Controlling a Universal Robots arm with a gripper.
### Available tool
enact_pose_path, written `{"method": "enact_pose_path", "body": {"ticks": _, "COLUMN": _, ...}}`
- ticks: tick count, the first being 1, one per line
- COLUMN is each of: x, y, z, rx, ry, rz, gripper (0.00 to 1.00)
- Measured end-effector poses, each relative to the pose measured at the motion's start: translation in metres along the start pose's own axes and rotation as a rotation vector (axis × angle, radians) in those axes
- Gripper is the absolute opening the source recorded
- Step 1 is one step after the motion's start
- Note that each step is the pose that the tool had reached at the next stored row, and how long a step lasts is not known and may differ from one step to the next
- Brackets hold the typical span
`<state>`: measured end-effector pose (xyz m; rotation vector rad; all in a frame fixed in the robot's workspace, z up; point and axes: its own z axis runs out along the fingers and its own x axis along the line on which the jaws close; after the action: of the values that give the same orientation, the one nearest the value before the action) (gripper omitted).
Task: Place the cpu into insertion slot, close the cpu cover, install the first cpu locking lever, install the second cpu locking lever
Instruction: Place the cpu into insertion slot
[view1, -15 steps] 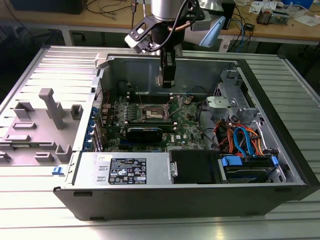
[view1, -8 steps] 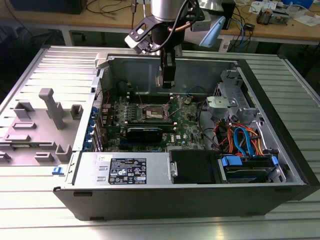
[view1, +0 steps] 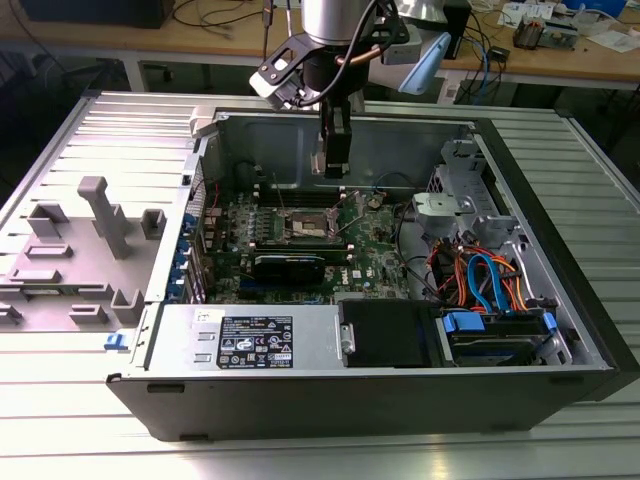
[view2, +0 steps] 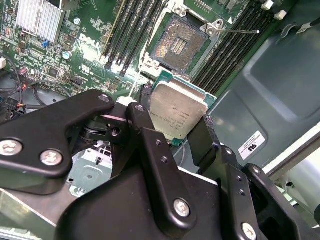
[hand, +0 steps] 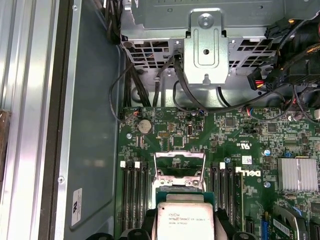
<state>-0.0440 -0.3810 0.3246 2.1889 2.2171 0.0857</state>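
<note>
Cpu (view2: 177, 112) is pinched between the black fingers (view2: 145, 125) of the end effector (view1: 333, 172), which is closed onto its edges. It hangs clear above the motherboard (view2: 85, 50), just to the far side of the insertion slot (view2: 177, 42). That slot lies bare, with the cpu cover (hand: 179, 162) raised.

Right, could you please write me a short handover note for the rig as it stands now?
The gripper is shut on the chip, held clear of the socket.
The socket is empty, pins bare.
The cover stands raised open.
Done: chip picked up.
Left: seating the chip, closing the cover, both locking steps.
</note>
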Motion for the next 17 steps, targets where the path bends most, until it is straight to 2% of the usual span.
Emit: {"method": "enact_pose_path", "body": {"ticks": 17, "x": -0.0007, "y": -0.0003, "z": 0.0042, "rx": 0.0, "ry": 0.0, "rz": 0.0, "gripper": 0.54}}
